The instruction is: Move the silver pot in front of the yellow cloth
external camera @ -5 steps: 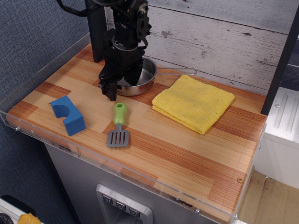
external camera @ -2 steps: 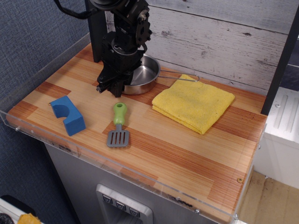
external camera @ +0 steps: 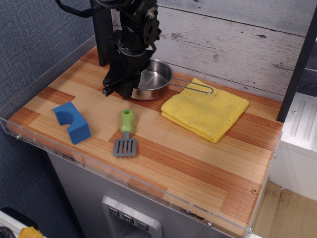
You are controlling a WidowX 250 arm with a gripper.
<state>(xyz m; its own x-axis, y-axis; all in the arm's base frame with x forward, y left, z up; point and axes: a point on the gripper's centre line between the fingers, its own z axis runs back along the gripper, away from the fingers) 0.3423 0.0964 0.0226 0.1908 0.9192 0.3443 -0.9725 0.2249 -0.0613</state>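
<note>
striped wood counter | hand clamps shiny round silver pot | wire handle overlaps terry yellow cloth

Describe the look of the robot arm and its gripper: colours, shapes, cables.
The arm is all black: blocky matte housings stacked on each other, with a gear-like round part near the top. A black cable loops out at the upper left. The gripper ends in short dark jaws. No markings are legible.

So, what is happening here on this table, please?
A black robot arm has its gripper at the left rim of the silver pot, at the back of the wooden table. The pot's wire handle reaches over the back corner of the yellow cloth. The jaws are closed on the rim. A blue block and a green-handled spatula lie untouched nearer the front.
</note>
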